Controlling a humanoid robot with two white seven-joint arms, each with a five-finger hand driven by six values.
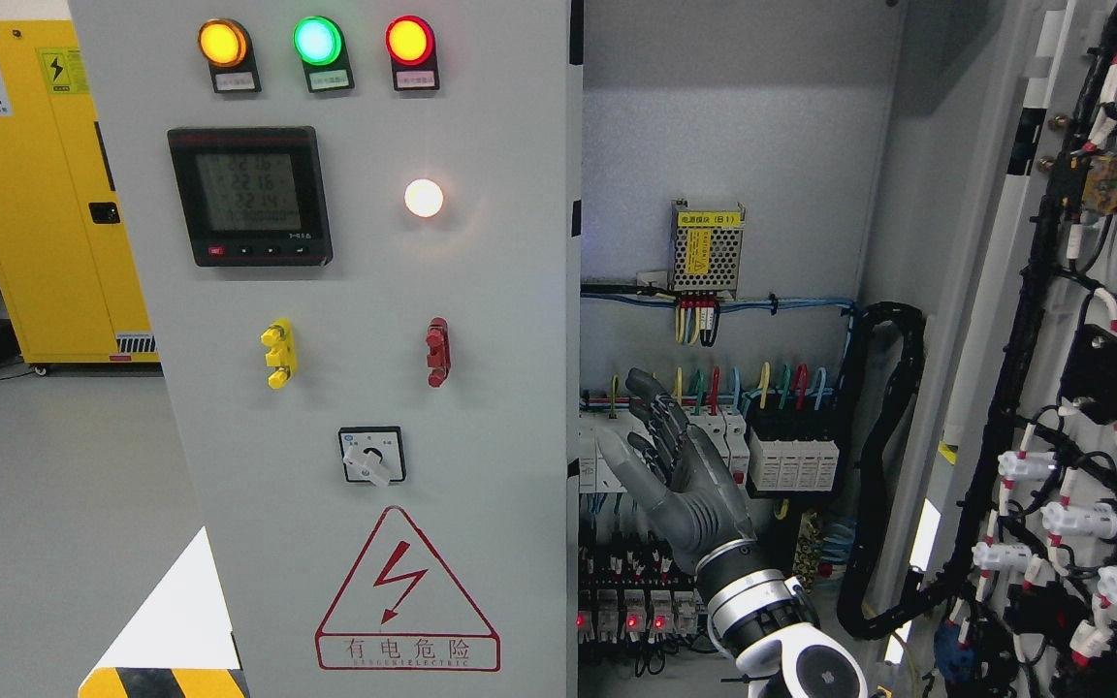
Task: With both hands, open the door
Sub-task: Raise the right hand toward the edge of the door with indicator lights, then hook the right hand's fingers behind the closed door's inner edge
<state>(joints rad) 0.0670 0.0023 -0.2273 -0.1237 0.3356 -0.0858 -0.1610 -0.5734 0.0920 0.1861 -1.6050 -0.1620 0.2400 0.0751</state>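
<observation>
left of the grey metal cabinet door [326, 388] stands a yellow storage cabinet [35, 194], well apart from it in the background. the grey door itself carries three round lamps, amber, green and red, a black digital meter [249, 195], a lit white lamp, a yellow and a red handle, a rotary switch and a red triangular shock warning. this door looks shut, or nearly so, its right edge meeting the open bay. right of the door the cabinet interior is exposed: a perforated power supply box [706, 247] up high, rows of breakers with coloured wires below. the right hand [680, 465] is raised in front of those breakers, just right of the door's edge, fingers [651, 397] spread and holding nothing. further right, the second door [1082, 388], lined with black cable looms, is swung wide. so half the job seems done; the left door remains. the left hand is not visible.
</observation>
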